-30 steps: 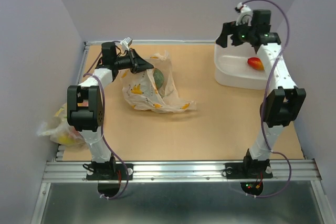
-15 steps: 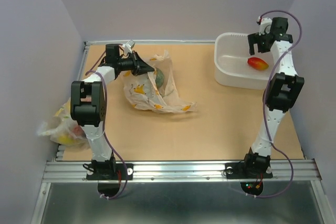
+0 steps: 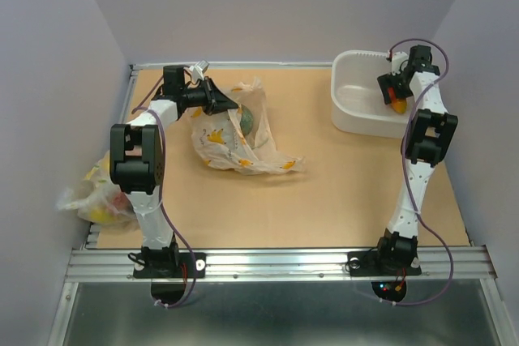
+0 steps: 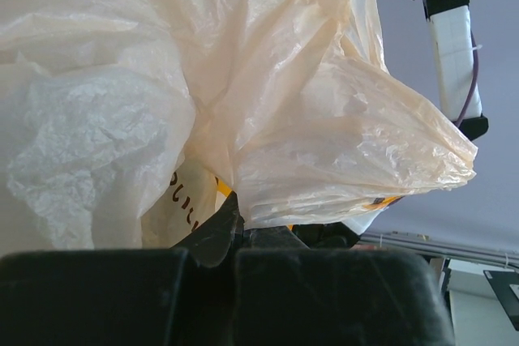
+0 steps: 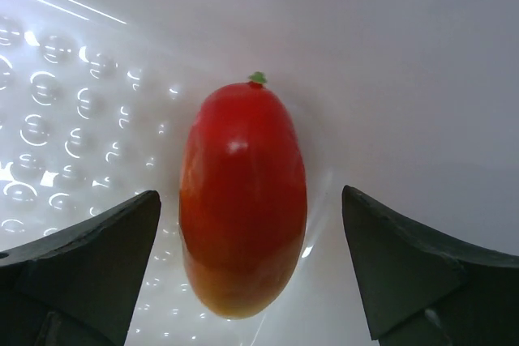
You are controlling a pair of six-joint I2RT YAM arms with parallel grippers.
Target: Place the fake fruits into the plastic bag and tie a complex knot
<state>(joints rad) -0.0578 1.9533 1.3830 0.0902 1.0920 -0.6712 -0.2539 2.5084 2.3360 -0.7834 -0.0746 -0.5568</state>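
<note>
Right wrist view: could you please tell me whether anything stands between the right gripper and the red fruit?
Nothing visible does. The red fruit lies bare on the floor of the white tub, centred within the open right gripper, with gaps showing on either side.

a tan table [image 3: 324,200] lies under both my jaws. pale lilac walls close it in: a back wall [image 3: 268,6] beyond my jaws, a left wall [image 3: 49,79] outside my left jaws, a right wall [image 3: 495,38] near my right jaws. along the table's near edge runs a metal rail [image 3: 284,263], then a steel sheet [image 3: 276,313]. the light is soft and even.
</note>
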